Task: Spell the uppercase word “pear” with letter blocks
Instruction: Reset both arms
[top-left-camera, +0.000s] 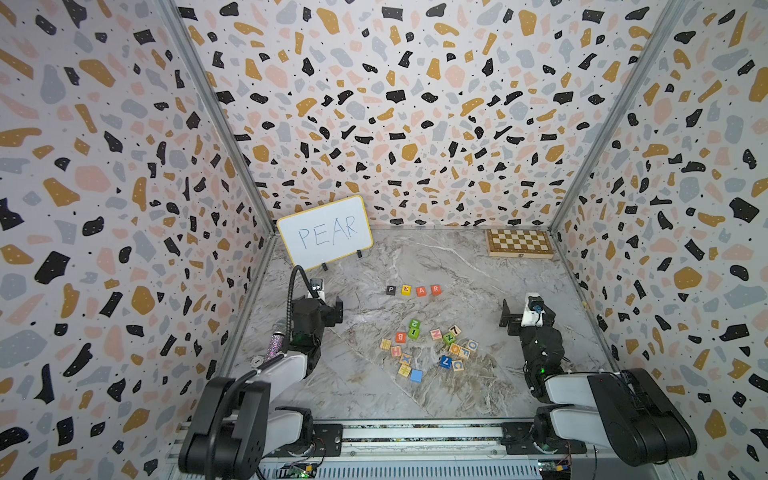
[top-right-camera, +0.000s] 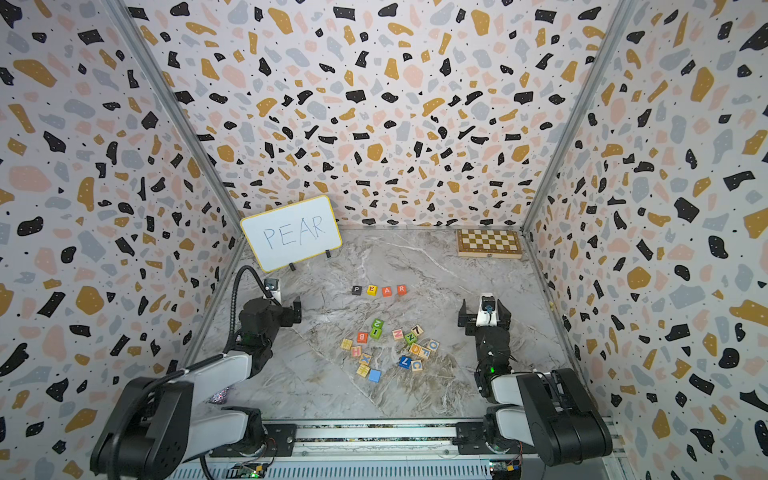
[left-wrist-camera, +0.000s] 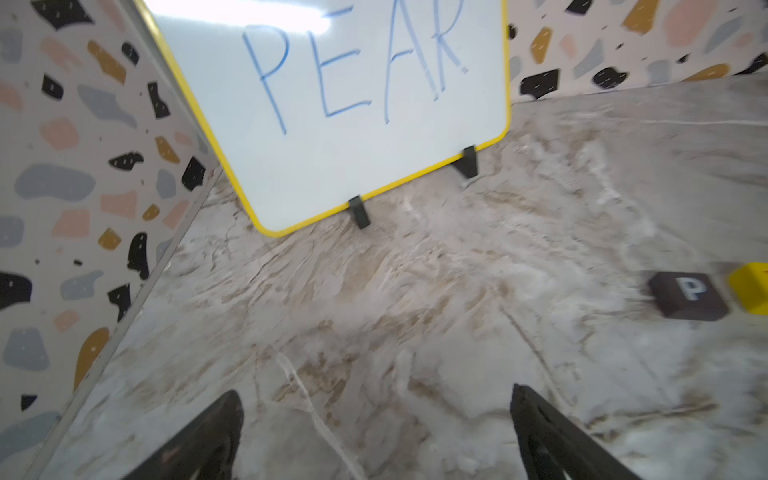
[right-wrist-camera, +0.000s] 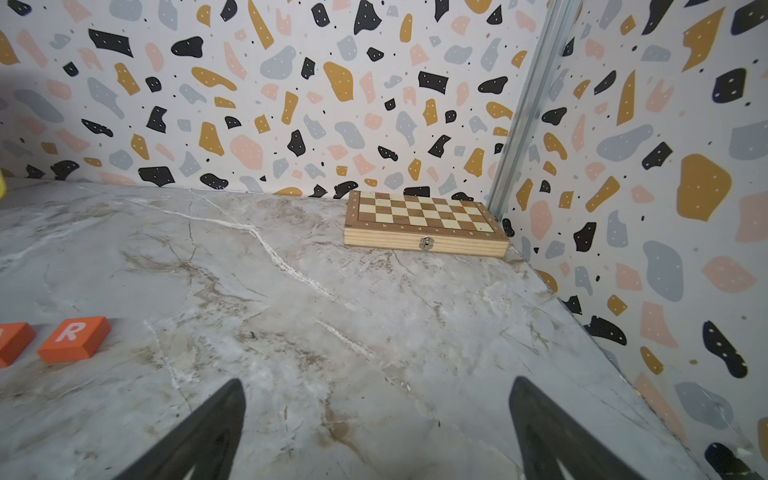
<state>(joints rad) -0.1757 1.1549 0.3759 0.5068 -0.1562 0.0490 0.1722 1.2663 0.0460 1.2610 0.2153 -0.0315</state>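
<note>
Four letter blocks stand in a row reading PEAR at mid-table in both top views: black P (top-left-camera: 390, 290), yellow E (top-left-camera: 406, 290), red-orange A (top-left-camera: 421, 291) and red-orange R (top-left-camera: 436, 289). My left gripper (top-left-camera: 332, 309) hovers left of the row, open and empty. Its wrist view shows the gripper (left-wrist-camera: 375, 395) over bare marble, with the P block (left-wrist-camera: 688, 295) and a corner of the yellow E block (left-wrist-camera: 750, 286) off to one side. My right gripper (top-right-camera: 484, 307) sits right of the row, open and empty (right-wrist-camera: 377, 383). The R block (right-wrist-camera: 75, 338) lies apart from it.
A yellow-framed whiteboard (top-left-camera: 326, 232) with handwritten PEAR leans at the back left. A folded wooden chessboard (top-left-camera: 519, 243) lies in the back right corner. A loose pile of several other blocks (top-left-camera: 428, 349) lies in front of the row. Patterned walls close three sides.
</note>
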